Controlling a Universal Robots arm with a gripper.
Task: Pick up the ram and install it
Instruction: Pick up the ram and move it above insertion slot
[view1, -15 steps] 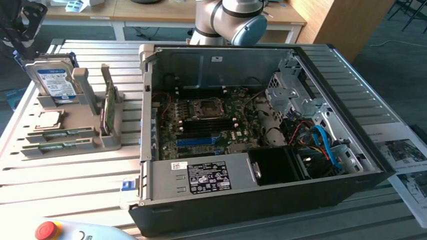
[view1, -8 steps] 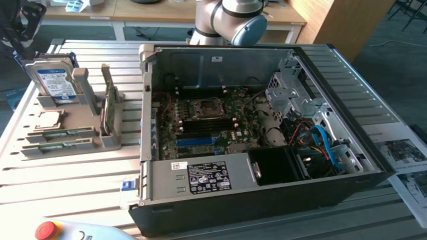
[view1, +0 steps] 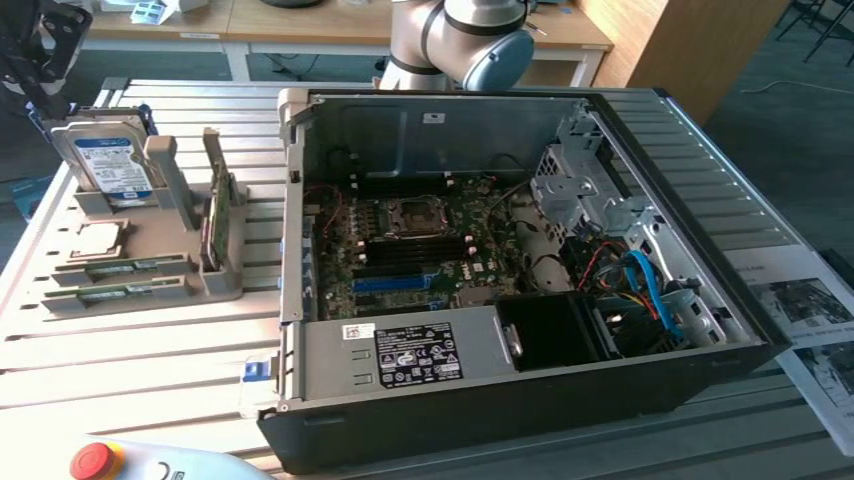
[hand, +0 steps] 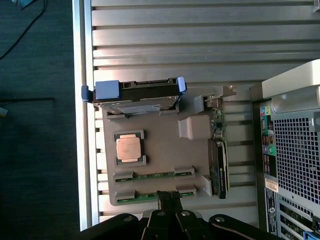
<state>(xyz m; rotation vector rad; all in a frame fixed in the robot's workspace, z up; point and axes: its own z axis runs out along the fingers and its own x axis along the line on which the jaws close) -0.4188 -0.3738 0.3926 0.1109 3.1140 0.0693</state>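
Two green RAM sticks stand on edge in slots of a grey parts holder (view1: 160, 300) on the exterior view's left. The ram (hand: 137, 196) (view1: 127, 291) is the outer stick, farthest from the hard drive. The matching stick (hand: 153, 175) (view1: 127, 267) lies between it and the CPU chip (hand: 128, 148). In the wrist view my gripper (hand: 169, 198) is shut with nothing in it. Its dark fingertips overlap the ram's middle, and I cannot tell how high above it they are. The open computer case (view1: 534, 250) shows the motherboard (view1: 414, 255) with dark memory slots.
The holder also carries an upright blue-labelled hard drive (view1: 110, 165) and an upright card (view1: 214, 215). The case wall (hand: 295, 150) stands close beside the holder. The slatted table's edge (hand: 82, 150) runs past the holder's other side. A red stop button (view1: 91, 460) is at the front.
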